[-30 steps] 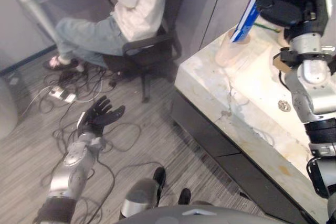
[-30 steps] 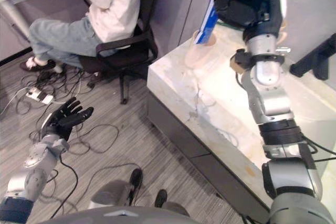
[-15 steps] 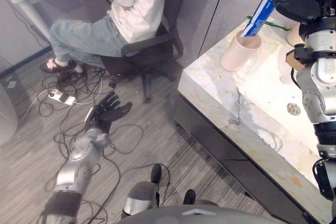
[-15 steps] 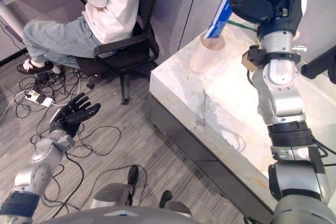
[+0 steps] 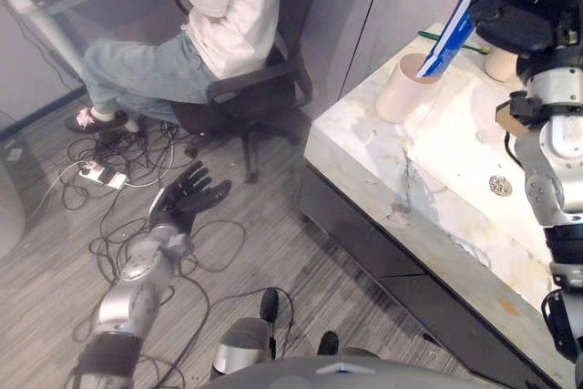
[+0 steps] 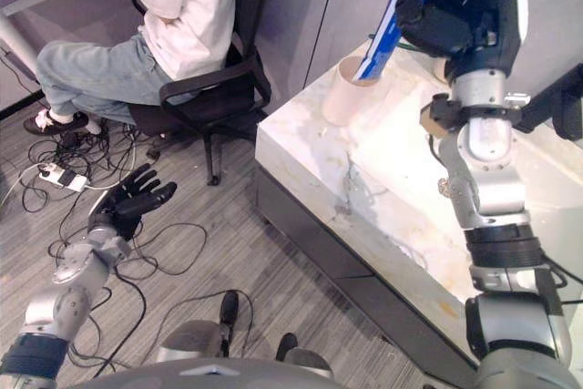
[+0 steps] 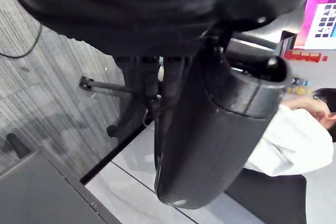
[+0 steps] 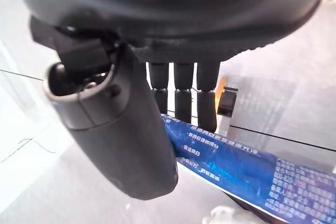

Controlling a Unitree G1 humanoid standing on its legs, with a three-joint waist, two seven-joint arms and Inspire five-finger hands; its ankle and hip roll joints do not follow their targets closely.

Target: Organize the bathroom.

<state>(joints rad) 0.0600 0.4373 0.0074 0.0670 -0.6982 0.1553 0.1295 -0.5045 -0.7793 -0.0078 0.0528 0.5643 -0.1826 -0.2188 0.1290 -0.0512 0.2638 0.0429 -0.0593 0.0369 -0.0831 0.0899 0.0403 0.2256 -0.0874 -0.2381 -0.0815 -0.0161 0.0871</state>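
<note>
Gripping a blue toothpaste tube (image 5: 449, 35) with a white cap, the right hand (image 5: 526, 5) is raised above the far end of the pale stone counter (image 5: 428, 179). In the right wrist view its fingers (image 8: 185, 95) and thumb are curled round the tube (image 8: 231, 161), so it is plainly a closed grasp on it. The tube slants, cap uppermost beside the hand, and its lower end dips into the mouth of a pinkish cup (image 5: 401, 90) that stands upright near the counter's far left corner. Behind the cup, by the far edge, a thin green stick-like object (image 5: 446, 40) lies flat; I cannot tell what it is. A second small pale cup (image 5: 500, 64) stands further along that far edge, partly hidden by the right arm. A small round metal drain (image 5: 496, 185) shows in the counter top, toward its right side.

The left hand (image 5: 189, 199) hangs well away from the counter, out over the grey striped floor (image 5: 273, 252), fingers spread loosely and holding nothing. Tangled cables and a power strip (image 5: 100, 176) lie on the floor beyond it. A person in a white top and jeans (image 5: 196, 38) sits on a black office chair (image 5: 260, 97) just beyond the counter's left end.
</note>
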